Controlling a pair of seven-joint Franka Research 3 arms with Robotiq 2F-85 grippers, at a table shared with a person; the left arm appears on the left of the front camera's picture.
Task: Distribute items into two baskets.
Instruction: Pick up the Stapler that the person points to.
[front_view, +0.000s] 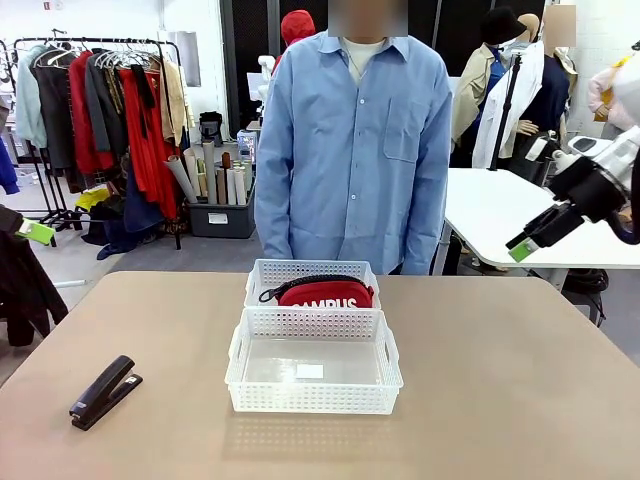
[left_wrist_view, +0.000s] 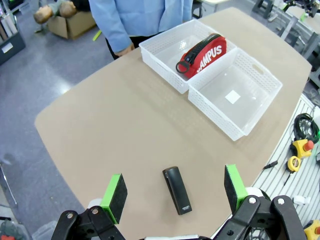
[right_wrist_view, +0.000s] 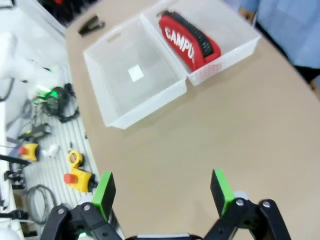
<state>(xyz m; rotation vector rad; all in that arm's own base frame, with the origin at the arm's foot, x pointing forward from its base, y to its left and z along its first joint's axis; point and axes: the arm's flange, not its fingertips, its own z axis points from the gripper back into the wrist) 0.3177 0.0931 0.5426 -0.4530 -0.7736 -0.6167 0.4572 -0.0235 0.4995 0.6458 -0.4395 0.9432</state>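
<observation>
Two white rectangular plastic baskets with lattice sides stood touching, one behind the other, at the middle of the tan table (front_view: 500, 380). The larger basket (front_view: 312, 398) was nearer the robot, a small white label on its floor, and the smaller basket (front_view: 262, 272) was just beyond it. Of the two items, one red soft zip pouch (front_view: 325, 294), lettered "CAMPUS" in white with a black zip and strap, lay tilted inside the smaller basket. One black stapler (front_view: 104, 391) lay flat on the table at the near left, well apart from both baskets. The left gripper (left_wrist_view: 175, 185) hovered above the stapler, its green pads (left_wrist_view: 116, 194) spread wide and holding nothing; the right gripper (right_wrist_view: 162, 192) hung over the table's right side, likewise spread and holding nothing. One person in a blue shirt (front_view: 350, 150) stood at the far edge
</observation>
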